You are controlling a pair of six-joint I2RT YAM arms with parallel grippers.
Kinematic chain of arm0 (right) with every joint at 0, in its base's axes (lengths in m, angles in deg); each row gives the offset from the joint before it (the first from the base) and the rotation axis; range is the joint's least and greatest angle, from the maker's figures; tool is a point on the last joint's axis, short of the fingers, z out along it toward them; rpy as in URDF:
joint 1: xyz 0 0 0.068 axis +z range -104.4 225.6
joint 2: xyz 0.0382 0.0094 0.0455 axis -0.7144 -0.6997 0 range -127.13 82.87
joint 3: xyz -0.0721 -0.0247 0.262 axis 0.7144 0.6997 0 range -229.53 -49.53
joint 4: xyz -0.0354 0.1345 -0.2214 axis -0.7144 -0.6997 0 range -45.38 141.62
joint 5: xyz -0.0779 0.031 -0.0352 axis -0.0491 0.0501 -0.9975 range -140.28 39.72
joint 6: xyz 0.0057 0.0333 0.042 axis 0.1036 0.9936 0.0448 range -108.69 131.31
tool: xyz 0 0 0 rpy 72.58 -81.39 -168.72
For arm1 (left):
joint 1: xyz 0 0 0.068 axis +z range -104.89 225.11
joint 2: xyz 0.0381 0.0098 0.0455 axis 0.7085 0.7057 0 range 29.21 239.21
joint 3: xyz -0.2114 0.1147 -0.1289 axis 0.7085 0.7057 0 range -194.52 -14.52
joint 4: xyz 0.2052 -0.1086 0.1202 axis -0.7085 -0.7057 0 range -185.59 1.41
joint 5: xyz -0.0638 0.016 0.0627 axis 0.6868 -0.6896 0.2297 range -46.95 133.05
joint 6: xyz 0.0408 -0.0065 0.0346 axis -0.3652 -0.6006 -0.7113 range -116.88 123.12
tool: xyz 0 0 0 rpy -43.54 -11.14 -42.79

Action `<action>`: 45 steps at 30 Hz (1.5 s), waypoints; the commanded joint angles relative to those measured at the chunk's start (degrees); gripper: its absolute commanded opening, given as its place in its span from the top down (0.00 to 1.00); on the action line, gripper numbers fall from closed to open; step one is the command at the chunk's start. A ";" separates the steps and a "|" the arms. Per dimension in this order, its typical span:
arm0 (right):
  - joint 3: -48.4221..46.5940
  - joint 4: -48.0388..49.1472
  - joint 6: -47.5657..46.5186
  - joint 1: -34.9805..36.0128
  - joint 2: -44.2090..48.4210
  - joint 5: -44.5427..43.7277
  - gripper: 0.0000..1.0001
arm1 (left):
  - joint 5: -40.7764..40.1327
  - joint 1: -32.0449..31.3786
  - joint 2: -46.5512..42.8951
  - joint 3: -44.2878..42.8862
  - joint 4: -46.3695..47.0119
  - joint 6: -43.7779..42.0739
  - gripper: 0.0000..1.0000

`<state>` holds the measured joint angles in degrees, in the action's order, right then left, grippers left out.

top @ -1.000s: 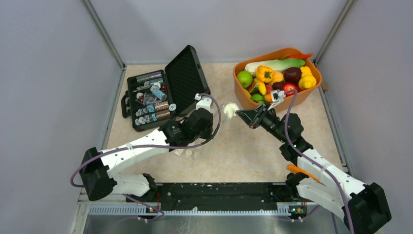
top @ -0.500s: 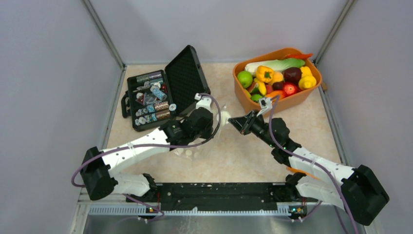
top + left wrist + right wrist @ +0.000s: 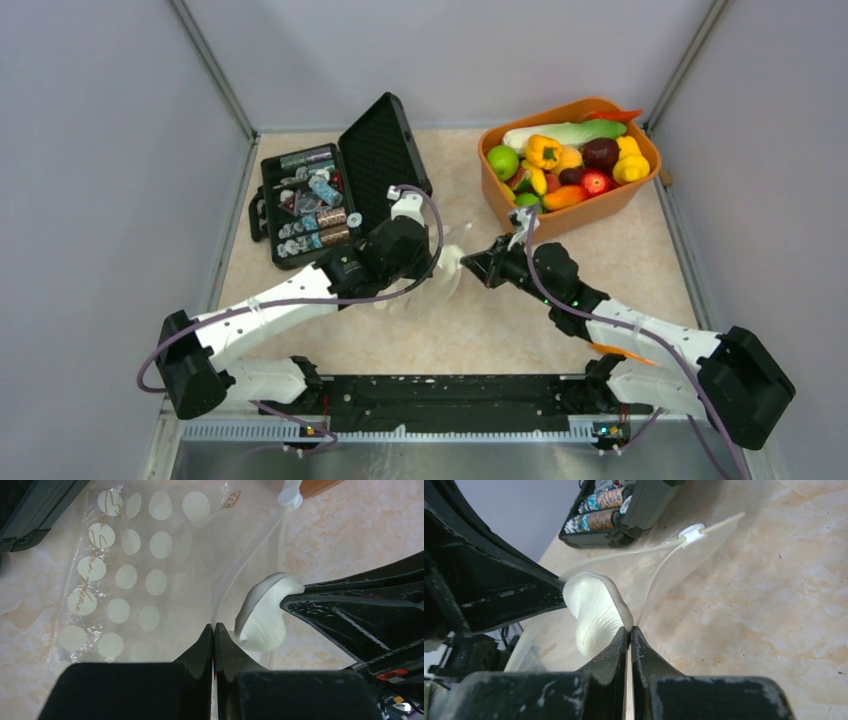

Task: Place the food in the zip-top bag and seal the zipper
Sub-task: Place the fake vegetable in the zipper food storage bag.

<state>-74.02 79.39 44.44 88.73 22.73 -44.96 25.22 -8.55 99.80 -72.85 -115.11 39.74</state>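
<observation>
Top view: near the table's (image 3: pixel 500 320) middle, the left tool (image 3: pixel 443 263) pinches the zip-top bag (image 3: pixel 450 245) up. The right tool (image 3: pixel 472 268) comes from 3 o'clock, pinching a white mushroom (image 3: pixel 453 270).

Left wrist: the bag mouth gapes toward 3 o'clock, and the zipper (image 3: pixel 281 535) bows.

Right wrist: the mushroom sits at the lip. It probably needs pushing deeper, past the zipper, before release.

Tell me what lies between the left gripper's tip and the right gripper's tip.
A white mushroom toy, at the open mouth of the zip-top bag. Both wrist views show it between the left gripper and right gripper.
</observation>
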 commanded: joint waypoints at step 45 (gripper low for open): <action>-16.90 -26.69 2.52 4.22 12.36 -14.65 0.55 | -6.92 0.40 -2.29 -4.88 -2.70 0.78 1.00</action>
<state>-92.19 47.91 48.61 92.38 28.57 -52.85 20.85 -8.38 102.27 -77.29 -117.62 39.48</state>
